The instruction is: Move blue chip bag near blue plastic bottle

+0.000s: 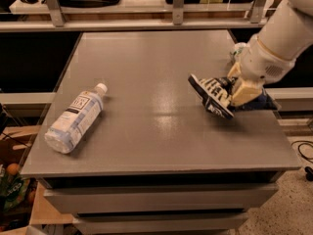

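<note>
The blue chip bag (212, 95) is a dark navy bag with white lettering, tilted up on the right side of the grey table (146, 131). My gripper (236, 89) is shut on its middle and holds it just above the tabletop. The blue plastic bottle (75, 118) lies on its side at the table's left, white cap pointing to the back right. The bag is far to the right of the bottle.
A small green-white can (237, 50) stands behind my arm at the table's right edge. A shelf rail with metal posts (178, 4) runs along the back. Boxes and clutter (12, 180) sit on the floor at the left.
</note>
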Available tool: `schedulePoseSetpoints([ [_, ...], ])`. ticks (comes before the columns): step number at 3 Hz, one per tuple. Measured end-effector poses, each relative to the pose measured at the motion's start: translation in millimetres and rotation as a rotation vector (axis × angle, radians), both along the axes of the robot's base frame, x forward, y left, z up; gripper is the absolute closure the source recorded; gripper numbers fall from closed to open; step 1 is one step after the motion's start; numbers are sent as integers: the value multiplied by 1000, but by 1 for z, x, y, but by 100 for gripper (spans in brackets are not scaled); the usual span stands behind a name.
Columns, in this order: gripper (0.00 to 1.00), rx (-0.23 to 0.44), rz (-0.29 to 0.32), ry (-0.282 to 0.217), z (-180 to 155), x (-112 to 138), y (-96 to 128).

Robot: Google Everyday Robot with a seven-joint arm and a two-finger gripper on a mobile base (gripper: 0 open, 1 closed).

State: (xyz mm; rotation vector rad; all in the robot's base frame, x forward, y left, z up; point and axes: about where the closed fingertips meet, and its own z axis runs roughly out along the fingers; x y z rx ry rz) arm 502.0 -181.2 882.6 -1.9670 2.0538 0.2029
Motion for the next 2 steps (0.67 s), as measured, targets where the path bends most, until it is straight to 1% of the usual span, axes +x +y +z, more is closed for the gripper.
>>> schedulePoseSetpoints([
  [1,100,10,57,-99,40,14,19],
  [2,100,10,57,-99,40,14,19],
])
